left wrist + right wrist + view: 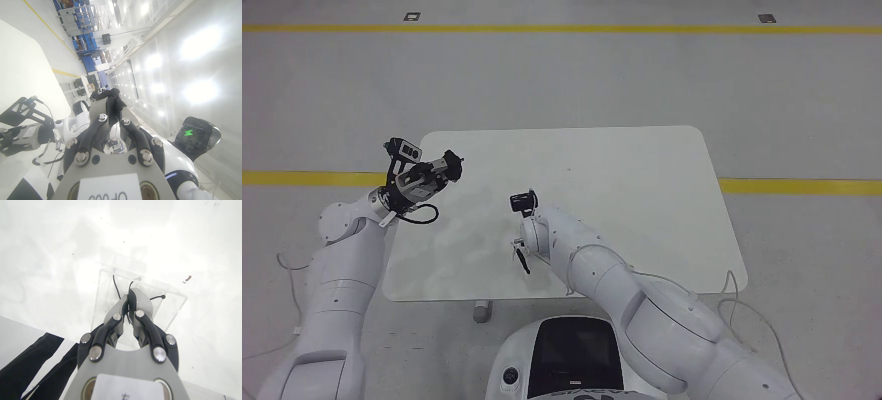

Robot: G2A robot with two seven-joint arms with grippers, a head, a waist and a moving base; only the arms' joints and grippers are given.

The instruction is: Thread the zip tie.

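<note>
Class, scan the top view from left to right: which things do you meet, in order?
Left gripper, raised → right gripper, shut on the thin black plastic zip tie → bare right stretch of the white rounded table.

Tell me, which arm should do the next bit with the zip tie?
Right. The right gripper is shut on the zip tie at the clear box. The left gripper is off at the edge of the table, aimed away.

Thin walls of the clear plastic box stand close about my right jaws; beyond them the white rounded table lies open.
</note>
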